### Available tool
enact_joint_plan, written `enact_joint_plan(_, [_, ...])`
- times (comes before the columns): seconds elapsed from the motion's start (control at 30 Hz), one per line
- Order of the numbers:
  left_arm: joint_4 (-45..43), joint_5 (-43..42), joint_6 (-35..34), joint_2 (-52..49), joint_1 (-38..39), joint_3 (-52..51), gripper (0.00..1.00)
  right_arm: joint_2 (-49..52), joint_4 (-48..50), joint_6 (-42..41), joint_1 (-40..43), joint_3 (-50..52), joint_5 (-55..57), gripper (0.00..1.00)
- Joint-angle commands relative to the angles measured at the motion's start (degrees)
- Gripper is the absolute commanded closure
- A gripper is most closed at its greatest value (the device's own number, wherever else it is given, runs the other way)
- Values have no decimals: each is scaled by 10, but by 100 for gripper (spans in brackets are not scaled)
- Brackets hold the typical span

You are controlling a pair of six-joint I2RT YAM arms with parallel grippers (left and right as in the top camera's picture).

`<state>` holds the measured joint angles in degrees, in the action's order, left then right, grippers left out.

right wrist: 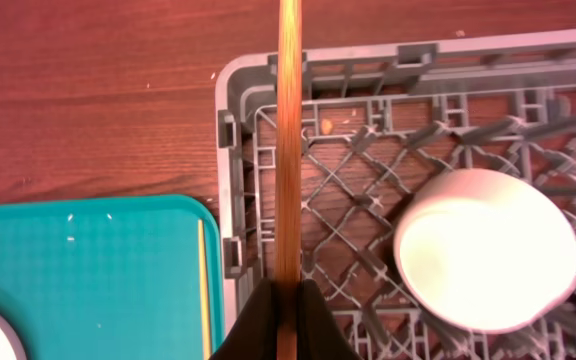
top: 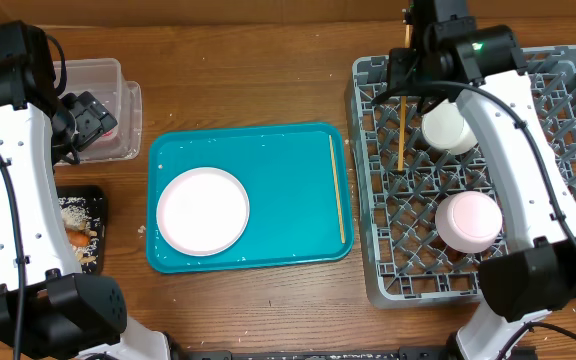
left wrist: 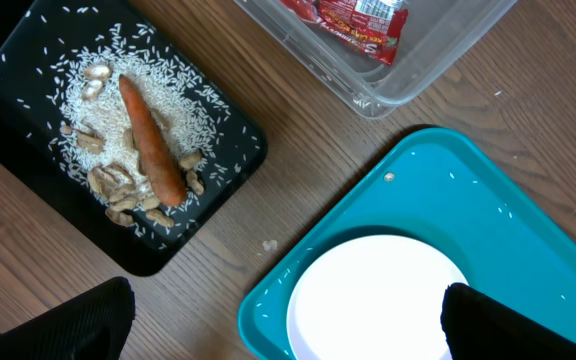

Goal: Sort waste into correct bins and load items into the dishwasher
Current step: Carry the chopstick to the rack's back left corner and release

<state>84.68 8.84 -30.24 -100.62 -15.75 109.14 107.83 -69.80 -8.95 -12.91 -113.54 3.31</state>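
My right gripper (right wrist: 288, 291) (top: 406, 85) is shut on a wooden chopstick (right wrist: 288, 150) (top: 402, 135), held over the left part of the grey dishwasher rack (top: 368, 200) (right wrist: 230, 100). A white cup (top: 448, 128) (right wrist: 488, 260) and a white bowl (top: 468, 220) sit in the rack. The other chopstick (top: 337, 190) (right wrist: 204, 290) and a white plate (top: 203, 210) (left wrist: 368, 300) lie on the teal tray (top: 268, 150). My left gripper (left wrist: 288, 330) (top: 90, 118) is open and empty near the clear tub.
The clear tub (top: 103, 85) (left wrist: 408, 80) holds a red wrapper (left wrist: 353, 20). On the black tray (top: 96, 200) (left wrist: 218, 150) lie an orange carrot stick (left wrist: 150, 140) (top: 80, 238), rice (left wrist: 168, 95) and beige scraps (left wrist: 118, 190). Stray rice grains dot the teal tray (left wrist: 488, 190).
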Motion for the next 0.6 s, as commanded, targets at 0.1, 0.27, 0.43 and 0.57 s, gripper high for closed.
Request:
enact_joint_plan(0.1, [1,2,2,9,0,8,0,24,48,43,17,59,-81,96])
enact_joint_plan(0.27, [1,2,2,9,0,8,0,40,69,43,16,84,-86,94])
enact_joint_plan(0.43, [1,2,2,9,0,8,0,42,65,38,16,85,-86,33])
enact_joint_plan(0.57, [1,2,2,9,0,8,0,39,54,15,16,84,-86,29])
